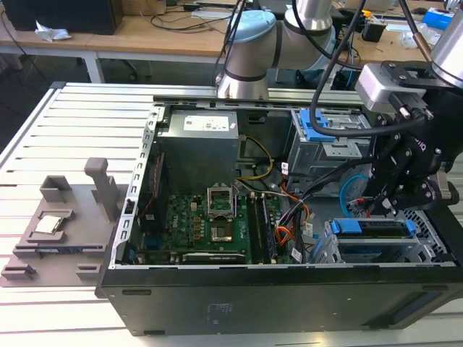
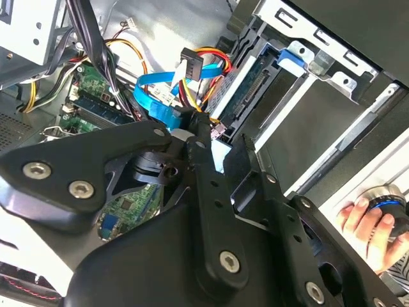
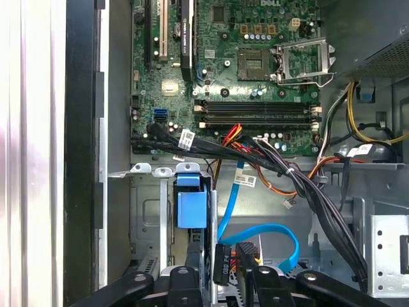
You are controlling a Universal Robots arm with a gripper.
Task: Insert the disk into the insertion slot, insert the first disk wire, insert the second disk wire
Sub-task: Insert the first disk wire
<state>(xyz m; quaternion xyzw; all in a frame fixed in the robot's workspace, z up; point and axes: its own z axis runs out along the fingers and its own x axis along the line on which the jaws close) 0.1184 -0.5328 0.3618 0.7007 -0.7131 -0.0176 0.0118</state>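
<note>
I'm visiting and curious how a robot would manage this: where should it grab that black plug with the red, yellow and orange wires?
Probably the black plug itself, pinched across its broad flat faces. It is rigid, while the coloured wires are limp and would bend. Come in through the open side of the case, leaving the plug's end opposite the wires free.

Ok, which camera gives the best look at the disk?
The exterior view: the disk sits full-width in the insertion slot. The second wrist view shows its connector edge, the first wrist view a blue tab.
</note>
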